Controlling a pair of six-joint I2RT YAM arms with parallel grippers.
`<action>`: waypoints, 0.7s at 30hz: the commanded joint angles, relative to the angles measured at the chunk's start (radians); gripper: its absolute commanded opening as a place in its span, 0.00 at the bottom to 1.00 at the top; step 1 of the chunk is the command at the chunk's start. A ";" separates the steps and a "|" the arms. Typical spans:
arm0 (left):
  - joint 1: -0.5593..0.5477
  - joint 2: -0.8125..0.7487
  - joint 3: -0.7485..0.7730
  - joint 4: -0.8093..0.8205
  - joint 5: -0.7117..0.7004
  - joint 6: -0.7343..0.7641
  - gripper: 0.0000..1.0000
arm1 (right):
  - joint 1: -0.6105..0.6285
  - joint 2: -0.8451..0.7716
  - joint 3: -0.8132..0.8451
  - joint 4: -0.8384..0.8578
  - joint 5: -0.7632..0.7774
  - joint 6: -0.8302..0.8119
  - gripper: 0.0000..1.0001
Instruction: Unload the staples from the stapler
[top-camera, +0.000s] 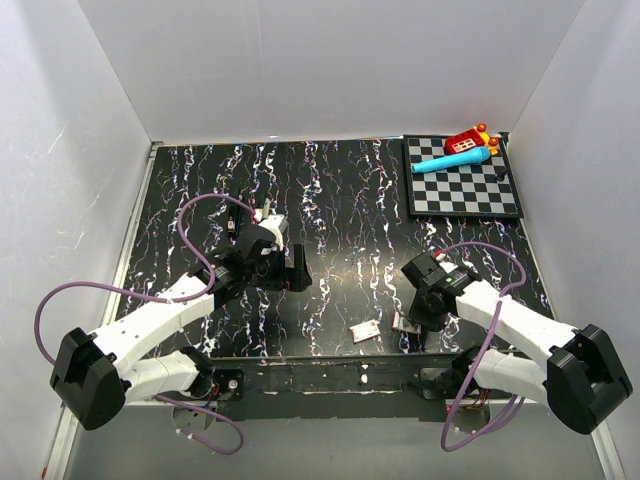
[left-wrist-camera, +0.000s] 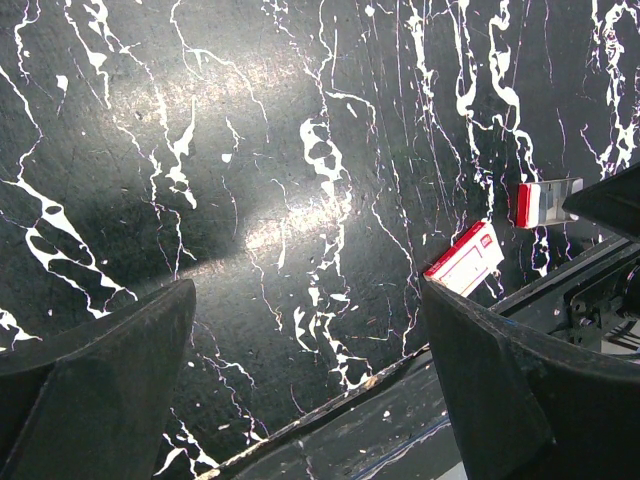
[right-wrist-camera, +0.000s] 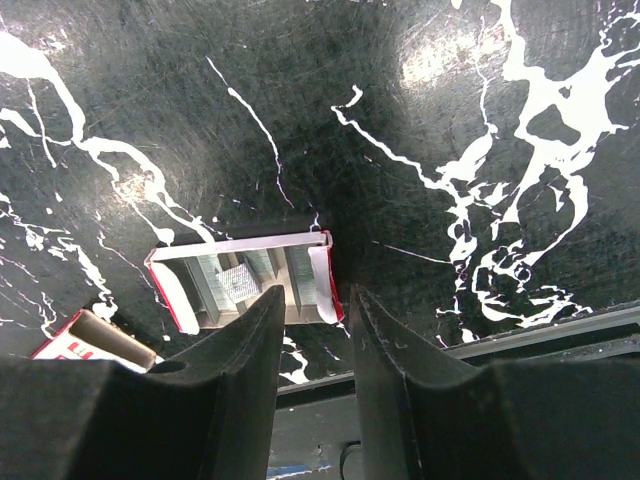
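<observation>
The right end effector (right-wrist-camera: 318, 300) is narrow. Its two black fingers stand a slim gap apart with nothing visible between them, tips down just over the near rim of a shallow open red-and-white cardboard tray (right-wrist-camera: 240, 248). Thin silver metal strips (right-wrist-camera: 212, 288) lie side by side in that tray and look like staples. Just beside the tray, toward the left arm, lies a flat red-and-white box (right-wrist-camera: 82, 345) sleeve, open at its end. Both sit near the front edge of the black white-veined marble-pattern table (top-camera: 350, 200).

The left end effector (left-wrist-camera: 308, 290) is spread wide and empty. It hangs over bare table, well apart from the tray.

The small grey-silver stapler cannot be picked out in any view. Neither end effector visibly holds it, and I cannot tell whether any metal in the tray belongs to it.

My judgement is that the work is centred on the tray, where loose staples would be set down, but how much of the unloading is done cannot be read. The next move calls for finding the stapler. One end effector should then pin its body while the other swings the slim halves apart, gently, since so light a thing will likely skid or flip.
</observation>
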 joint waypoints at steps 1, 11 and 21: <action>-0.004 -0.024 -0.001 0.011 -0.012 -0.003 0.97 | -0.005 0.013 0.011 -0.012 0.010 -0.010 0.40; -0.006 -0.021 0.002 0.011 -0.012 0.000 0.97 | -0.005 0.039 0.026 -0.009 0.007 -0.025 0.37; -0.006 -0.019 -0.002 0.013 -0.042 0.001 0.97 | -0.005 0.041 0.026 -0.006 0.002 -0.025 0.31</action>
